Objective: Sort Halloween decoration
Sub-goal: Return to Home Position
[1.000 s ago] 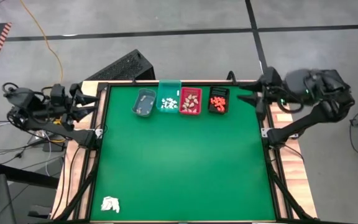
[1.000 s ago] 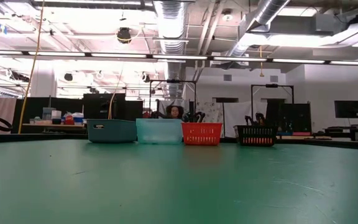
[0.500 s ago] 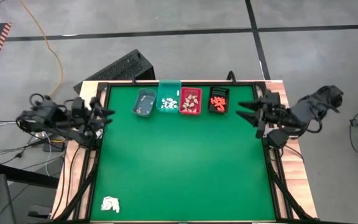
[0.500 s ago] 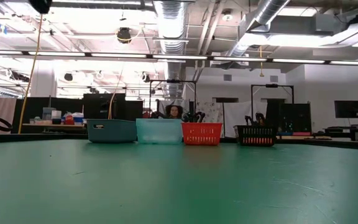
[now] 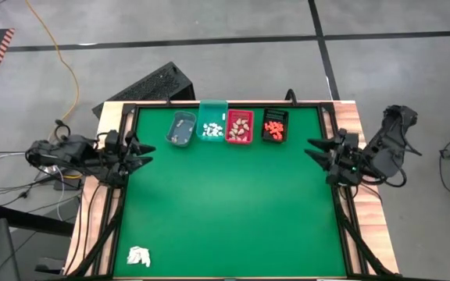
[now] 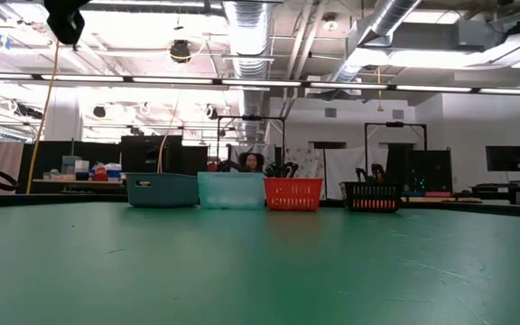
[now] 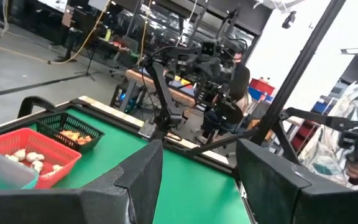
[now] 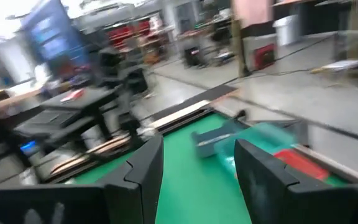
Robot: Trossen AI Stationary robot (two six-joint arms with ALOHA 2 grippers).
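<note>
Pieces lie sorted in a row of bins along the far edge of the table [image 5: 225, 204]: white pieces [image 5: 212, 129] in the teal bin [image 6: 231, 191], beige pieces [image 5: 240, 128] in the red bin [image 6: 293, 194], orange pieces [image 5: 273, 126] in the black bin [image 6: 372, 196]. Each is too small to tell its long axis or heading. The left gripper [image 5: 141, 151] and right gripper [image 5: 312, 150] hover at opposite side edges, fingers spread and empty, tips pointing inward; a white wad [image 5: 138, 255] lies at the near left corner.
</note>
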